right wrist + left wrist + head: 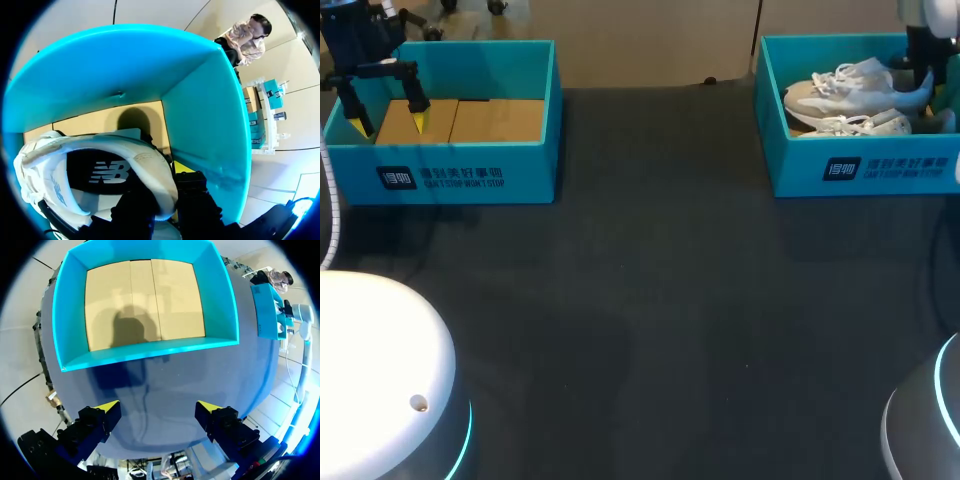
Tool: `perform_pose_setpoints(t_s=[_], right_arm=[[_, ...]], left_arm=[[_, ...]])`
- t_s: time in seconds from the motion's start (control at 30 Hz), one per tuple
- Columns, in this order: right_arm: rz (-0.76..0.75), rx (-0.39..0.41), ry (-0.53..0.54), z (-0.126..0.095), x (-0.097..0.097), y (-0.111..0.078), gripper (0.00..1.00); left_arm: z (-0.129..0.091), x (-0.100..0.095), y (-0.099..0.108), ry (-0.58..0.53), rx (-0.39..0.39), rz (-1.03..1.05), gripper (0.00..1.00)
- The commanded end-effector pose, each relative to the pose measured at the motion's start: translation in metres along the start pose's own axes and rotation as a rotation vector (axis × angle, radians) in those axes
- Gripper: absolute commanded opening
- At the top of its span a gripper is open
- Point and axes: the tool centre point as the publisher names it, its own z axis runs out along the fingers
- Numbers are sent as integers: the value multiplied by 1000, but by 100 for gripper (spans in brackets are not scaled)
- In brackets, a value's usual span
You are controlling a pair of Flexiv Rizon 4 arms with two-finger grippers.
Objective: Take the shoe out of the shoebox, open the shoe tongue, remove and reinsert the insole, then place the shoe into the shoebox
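Note:
Two white sneakers lie in the teal shoebox (pixel 860 165) at the table's far right: one shoe (pixel 850 85) at the back, the other shoe (pixel 865 125) in front of it. My right gripper (pixel 923 78) reaches down into that box at the back shoe's heel. In the right wrist view the shoe (pixel 100 170) has its heel collar pinched between the dark fingers of the right gripper (pixel 166 200), inside the teal box wall (pixel 100 70). My left gripper (pixel 390 120) hangs open over the left edge of a second teal box (pixel 470 170). Nothing is between the fingers of the left gripper (pixel 159 410).
The left box (pixel 150 352) shows only its bare cardboard floor. Dark table surface (pixel 650 300) stretches between the two boxes and toward the front. Two rounded white robot bases sit at the near corners.

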Motion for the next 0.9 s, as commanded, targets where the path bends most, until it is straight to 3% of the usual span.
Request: perform_pose_setpoints(t_s=[0.03,0.47,0.5,0.9], right_arm=[[-1,8,-1,3,2,6,0],[-1,8,-1,3,2,6,0],[14,10,28,-12,-4,1,98],[9,7,52,-21,-5,0,100]], left_arm=[[-1,0,1,-2,0,0,100],[-1,0,1,-2,0,0,100],[-1,0,1,-2,0,0,100],[-1,0,1,-2,0,0,100]])
